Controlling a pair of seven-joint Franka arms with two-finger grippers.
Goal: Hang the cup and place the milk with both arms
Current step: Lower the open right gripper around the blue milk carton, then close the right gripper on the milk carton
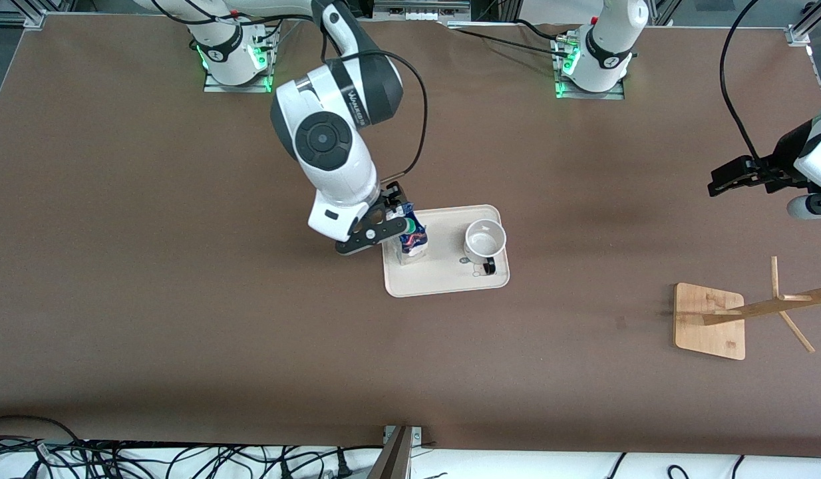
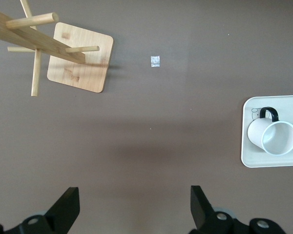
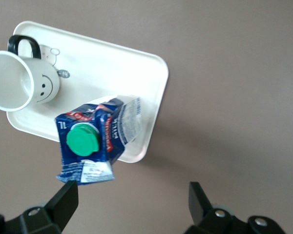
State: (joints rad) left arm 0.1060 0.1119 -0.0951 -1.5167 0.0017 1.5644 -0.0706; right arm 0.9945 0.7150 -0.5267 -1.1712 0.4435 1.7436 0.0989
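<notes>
Right gripper (image 1: pixel 392 223) hangs with fingers spread wide just above the milk carton (image 1: pixel 412 242), gripping nothing. That carton stands upright on the white tray (image 1: pixel 444 279), at the tray's end toward the right arm. Sharing the tray, the smiley cup (image 1: pixel 484 242) sits upright, apart from the carton. Left gripper (image 2: pixel 134 209) waits open and empty over bare table, near the wooden mug rack (image 1: pixel 713 320).

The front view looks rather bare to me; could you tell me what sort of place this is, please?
Most likely a robotics lab bench: two arm bases bolted to a brown table, loose cables along its edge, and staged props: a tray and a wooden rack.
</notes>
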